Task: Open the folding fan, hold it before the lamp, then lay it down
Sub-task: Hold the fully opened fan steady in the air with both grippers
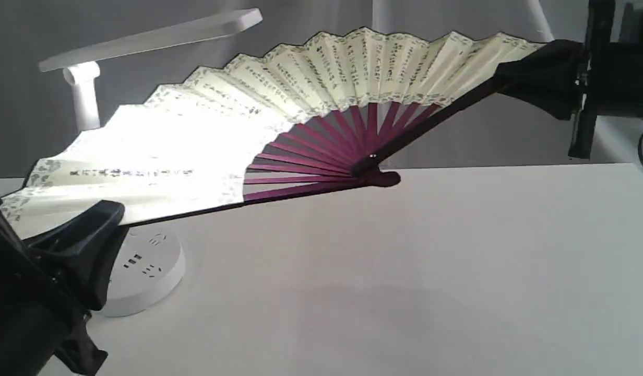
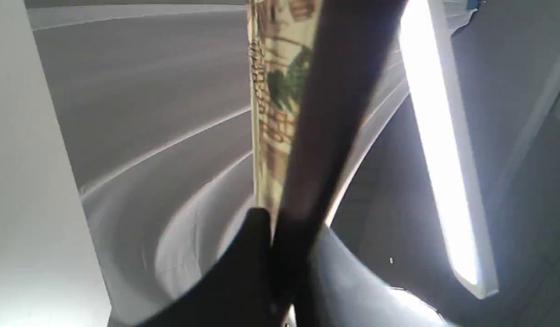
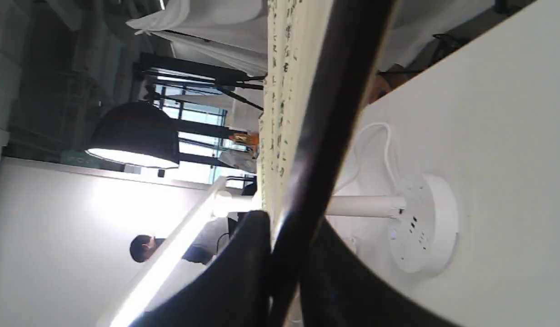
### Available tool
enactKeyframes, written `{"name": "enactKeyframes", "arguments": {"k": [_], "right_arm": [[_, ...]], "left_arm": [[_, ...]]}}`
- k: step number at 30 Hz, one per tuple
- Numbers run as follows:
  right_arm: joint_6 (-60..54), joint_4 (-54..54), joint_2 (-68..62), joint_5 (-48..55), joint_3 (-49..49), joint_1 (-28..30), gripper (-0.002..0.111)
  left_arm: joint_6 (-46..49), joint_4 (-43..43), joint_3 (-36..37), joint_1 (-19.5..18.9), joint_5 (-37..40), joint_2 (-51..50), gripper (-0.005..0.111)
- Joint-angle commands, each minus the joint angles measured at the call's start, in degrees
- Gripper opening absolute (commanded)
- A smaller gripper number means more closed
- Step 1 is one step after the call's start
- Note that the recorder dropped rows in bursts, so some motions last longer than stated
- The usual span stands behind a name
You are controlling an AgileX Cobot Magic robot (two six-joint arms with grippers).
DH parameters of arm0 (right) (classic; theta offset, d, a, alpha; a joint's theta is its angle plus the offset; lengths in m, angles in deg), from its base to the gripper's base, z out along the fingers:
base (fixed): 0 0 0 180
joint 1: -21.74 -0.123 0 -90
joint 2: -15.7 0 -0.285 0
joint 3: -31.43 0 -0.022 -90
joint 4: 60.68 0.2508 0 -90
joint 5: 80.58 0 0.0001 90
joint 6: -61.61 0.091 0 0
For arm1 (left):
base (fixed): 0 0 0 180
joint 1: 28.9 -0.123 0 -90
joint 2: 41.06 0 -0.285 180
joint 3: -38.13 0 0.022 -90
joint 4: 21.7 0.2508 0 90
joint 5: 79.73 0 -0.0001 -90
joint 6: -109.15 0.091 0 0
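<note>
The folding fan (image 1: 300, 83) is spread wide above the table, its cream leaf with black calligraphy facing the exterior camera and its maroon ribs meeting at the pivot (image 1: 372, 156). My left gripper (image 1: 99, 219) is shut on the lower left guard (image 2: 325, 127). My right gripper (image 1: 525, 73) is shut on the upper right guard (image 3: 325, 127). The white lamp (image 1: 144, 39) stands behind the fan's left half, lit, and its glow washes out the leaf there. Its post (image 1: 86, 104) and round socket base (image 1: 144, 271) show around the fan.
The white table (image 1: 431, 271) stretches under the fan. The lamp's white cord (image 3: 375, 136) loops on the table near the base. A dark stand (image 1: 587, 78) rises at the right edge. Grey curtains hang behind.
</note>
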Motion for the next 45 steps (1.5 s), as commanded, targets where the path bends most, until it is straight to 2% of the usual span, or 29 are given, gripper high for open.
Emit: {"name": "enactKeyframes", "arguments": {"k": [1,22,26,31,45], "right_arm": [[-3.0,2.1,1.6,-3.0,-0.1,0.7,0.001],[-3.0,1.9,2.8,-3.0,-0.1,0.7,0.001],[-3.1,0.3,2.8,-3.0,-0.1,0.7,0.001],[-3.1,-1.5,2.8,-3.0,-0.1,0.7,0.001],[-1.5,-8.9,2.6,-3.3,-0.1,0.8,0.001]], "left_arm": [[-1.7,-2.8,0.1,-0.6,-4.2,2.8,0.000],[-1.5,-3.6,0.1,-0.6,-4.2,3.9,0.000],[0.2,-3.4,0.1,-0.6,-4.2,3.9,0.000],[1.0,-3.4,-0.1,-0.6,-0.3,3.9,0.000],[0.2,-3.6,-0.1,-0.6,0.5,-0.4,0.000]]}}
